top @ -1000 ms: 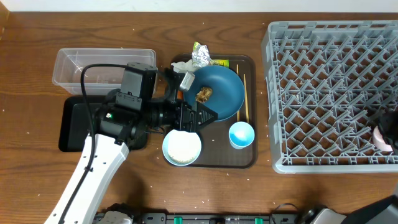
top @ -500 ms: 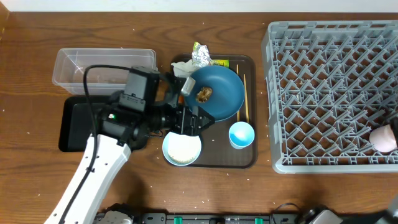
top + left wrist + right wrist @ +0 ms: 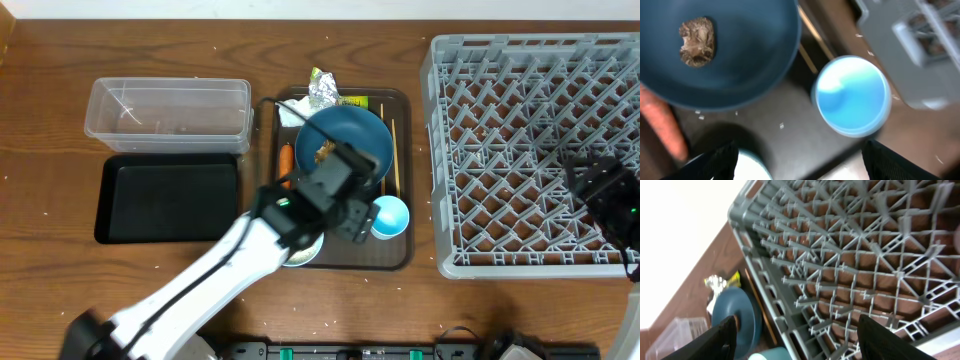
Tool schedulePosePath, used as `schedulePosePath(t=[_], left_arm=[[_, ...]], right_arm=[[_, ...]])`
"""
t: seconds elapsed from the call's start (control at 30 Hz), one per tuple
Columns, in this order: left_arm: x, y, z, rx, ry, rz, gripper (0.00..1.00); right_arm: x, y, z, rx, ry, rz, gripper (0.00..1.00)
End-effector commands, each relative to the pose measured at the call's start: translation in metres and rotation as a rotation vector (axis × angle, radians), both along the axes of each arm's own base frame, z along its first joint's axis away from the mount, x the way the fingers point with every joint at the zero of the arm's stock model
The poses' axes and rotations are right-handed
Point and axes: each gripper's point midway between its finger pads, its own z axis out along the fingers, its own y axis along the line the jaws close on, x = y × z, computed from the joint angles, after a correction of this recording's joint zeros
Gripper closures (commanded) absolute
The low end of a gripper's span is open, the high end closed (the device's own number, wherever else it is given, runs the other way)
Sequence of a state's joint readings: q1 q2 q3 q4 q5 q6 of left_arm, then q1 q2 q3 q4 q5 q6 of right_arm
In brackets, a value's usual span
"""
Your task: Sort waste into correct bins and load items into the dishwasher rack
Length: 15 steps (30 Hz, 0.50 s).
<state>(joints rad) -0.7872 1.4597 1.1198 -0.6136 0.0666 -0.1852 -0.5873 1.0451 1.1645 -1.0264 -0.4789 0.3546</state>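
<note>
while in blue dish (image 3: 752,50), brown lump (image 3: 697,41)

A dark brown wooden table (image 3: 50,60) with visible grain fills the scene under even light; beyond its far edge runs a plain white surface (image 3: 200,8).
</note>
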Motion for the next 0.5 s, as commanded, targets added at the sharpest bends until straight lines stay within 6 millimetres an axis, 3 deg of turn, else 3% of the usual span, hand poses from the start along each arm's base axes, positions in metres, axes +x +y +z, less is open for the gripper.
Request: schedulePosePath(t=[0.0, 0.17, 0.33, 0.47], left_arm=[[0.022, 0.008, -0.022, 0.072, -0.022, 0.137, 0.2], [0.022, -0.017, -0.045, 0.015, 0.044, 0.101, 0.23], [0.014, -0.024, -0.072, 0.026, 0.133, 0.102, 0.32], [0.012, -0.024, -0.084, 0.046, 0.16, 0.099, 0.51]], right_arm=[[0.001, 0.012, 0.004, -0.026, -0.011, 0.084, 0.3], [-0.001, 0.014, 0.001, -0.026, 0.001, 0.097, 0.3], [-0.001, 0.014, 0.001, -0.024, 0.004, 0.097, 0.3], [-0.002, 0.014, 0.0, -0.022, 0.008, 0.096, 0.3]])
